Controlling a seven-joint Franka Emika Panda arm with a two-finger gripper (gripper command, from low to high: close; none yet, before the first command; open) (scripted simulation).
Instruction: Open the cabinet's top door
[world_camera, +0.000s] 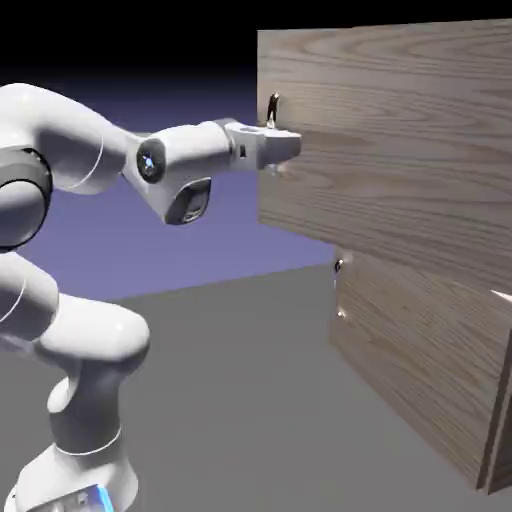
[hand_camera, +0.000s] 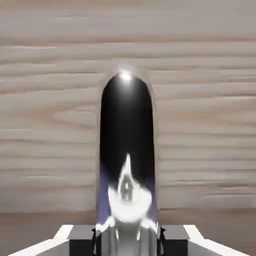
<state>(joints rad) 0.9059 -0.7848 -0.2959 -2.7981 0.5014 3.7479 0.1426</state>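
The cabinet (world_camera: 430, 380) of grey-brown wood grain fills the exterior view's right. Its top door (world_camera: 400, 130) is the upper panel, and its left edge juts further toward the arm than the lower panel's. A dark metal loop handle (world_camera: 274, 104) stands near that edge. My gripper (world_camera: 290, 146) reaches level from the left and sits on the handle's lower part. In the hand view the glossy dark handle (hand_camera: 127, 135) rises large between my fingertips (hand_camera: 80, 236), with the gripper (hand_camera: 127, 238) shut on it and the door's wood (hand_camera: 210, 115) filling the background.
The lower panel (world_camera: 410, 340) carries its own small handle (world_camera: 339, 266) below and right of my gripper. Grey table top (world_camera: 240, 400) stretches between the robot's base and the cabinet. The arm's elbow and forearm (world_camera: 170, 170) hang left of the door's edge.
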